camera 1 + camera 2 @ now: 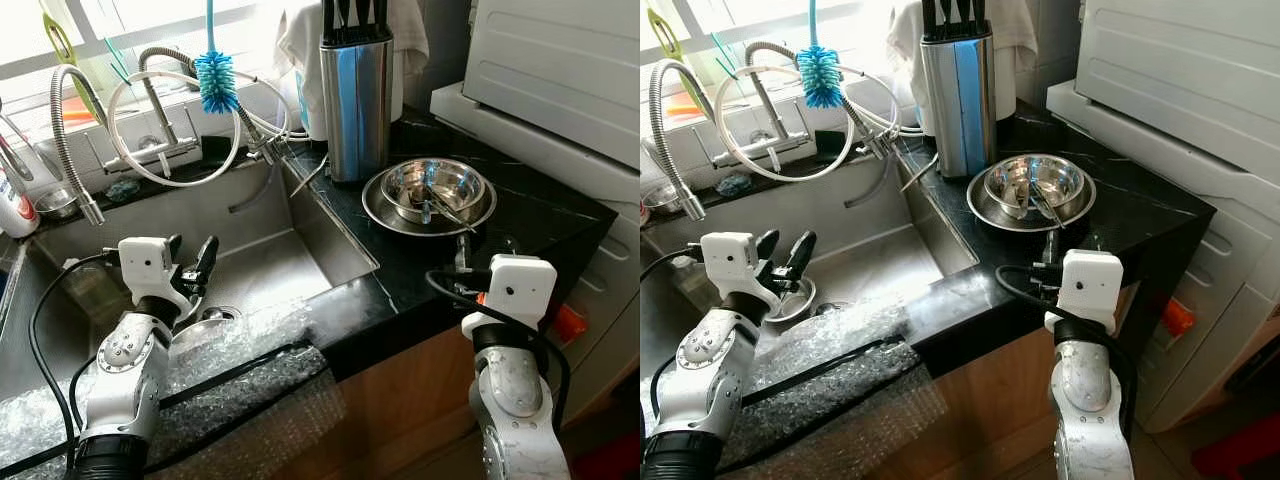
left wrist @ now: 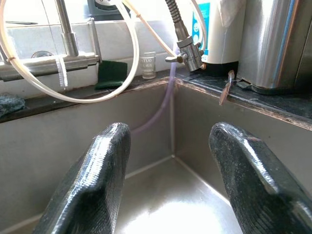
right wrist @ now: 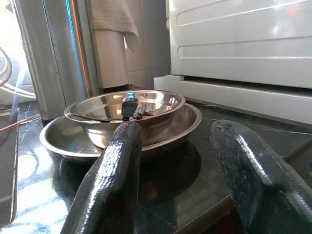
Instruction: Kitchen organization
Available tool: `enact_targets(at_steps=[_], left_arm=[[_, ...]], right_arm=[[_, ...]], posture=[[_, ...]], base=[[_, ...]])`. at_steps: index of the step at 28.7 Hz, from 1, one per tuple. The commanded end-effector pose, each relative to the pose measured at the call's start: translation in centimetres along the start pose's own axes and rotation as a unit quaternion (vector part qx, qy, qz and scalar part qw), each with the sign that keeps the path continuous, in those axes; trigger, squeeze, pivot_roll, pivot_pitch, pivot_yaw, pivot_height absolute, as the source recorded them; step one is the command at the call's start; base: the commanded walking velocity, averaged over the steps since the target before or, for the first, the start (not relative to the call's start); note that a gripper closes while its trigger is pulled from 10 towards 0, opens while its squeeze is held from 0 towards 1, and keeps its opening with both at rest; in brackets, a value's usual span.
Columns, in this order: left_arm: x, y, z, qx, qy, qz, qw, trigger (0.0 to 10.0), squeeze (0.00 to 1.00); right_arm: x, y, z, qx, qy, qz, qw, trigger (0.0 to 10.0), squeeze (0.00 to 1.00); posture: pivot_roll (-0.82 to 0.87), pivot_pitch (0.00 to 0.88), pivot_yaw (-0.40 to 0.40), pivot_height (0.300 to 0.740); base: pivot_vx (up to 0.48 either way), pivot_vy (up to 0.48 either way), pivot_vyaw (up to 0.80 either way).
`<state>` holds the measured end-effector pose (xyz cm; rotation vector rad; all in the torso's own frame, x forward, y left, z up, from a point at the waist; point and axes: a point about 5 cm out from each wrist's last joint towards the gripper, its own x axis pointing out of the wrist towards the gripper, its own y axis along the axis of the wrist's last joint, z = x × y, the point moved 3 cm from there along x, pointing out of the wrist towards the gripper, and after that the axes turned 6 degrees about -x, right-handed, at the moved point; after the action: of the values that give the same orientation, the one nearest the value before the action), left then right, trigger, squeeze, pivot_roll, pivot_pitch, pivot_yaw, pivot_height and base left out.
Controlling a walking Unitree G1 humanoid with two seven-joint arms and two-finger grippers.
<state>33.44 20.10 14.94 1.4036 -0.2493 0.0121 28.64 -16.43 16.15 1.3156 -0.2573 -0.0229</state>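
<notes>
Left gripper [image 1: 190, 262] hovers over the steel sink [image 1: 300, 255], fingers spread wide, nothing between them. Right gripper [image 3: 180, 170] sits at the front edge of the glossy black marbled bench [image 1: 540, 215], fingers wide and empty, aimed at a round steel bowl [image 1: 432, 187] nested in a shallow steel dish [image 1: 385, 215], utensils lying inside. Behind, a tall steel knife block [image 1: 355, 95]. Bubble wrap [image 1: 250, 390] drapes the sink's front edge.

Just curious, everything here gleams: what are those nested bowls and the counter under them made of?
The bowls look like polished steel, mirror-bright with sharp reflections. The counter seems to be glossy black stone with thin pale veins, though it could be an imitation.
</notes>
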Motion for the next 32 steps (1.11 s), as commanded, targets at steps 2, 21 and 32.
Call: enact_targets(at_steps=[2,21,32], left_arm=[[0.1,0.0,-0.1,0.015,-0.002,-0.004,1.000,10.0,0.00],[0.8,1.5,-1.2,0.016,0.028,0.034,0.999,10.0,0.00],[-2.8,4.6,-5.5,0.026,0.072,0.074,0.994,10.0,0.00]], right_arm=[[0.3,0.2,-0.5,0.007,0.009,0.006,1.000,10.0,0.00],[1.4,1.3,-1.0,-0.011,0.043,0.041,0.998,10.0,0.00],[1.3,1.8,-1.3,-0.022,0.049,0.058,0.997,10.0,0.00]], posture=[[-0.08,0.000,0.140,0.740],[-0.08,0.000,0.128,0.740],[-0.06,0.000,0.136,0.740]], base=[[0.000,0.000,0.00],[0.000,0.000,0.00],[0.000,0.000,0.00]])
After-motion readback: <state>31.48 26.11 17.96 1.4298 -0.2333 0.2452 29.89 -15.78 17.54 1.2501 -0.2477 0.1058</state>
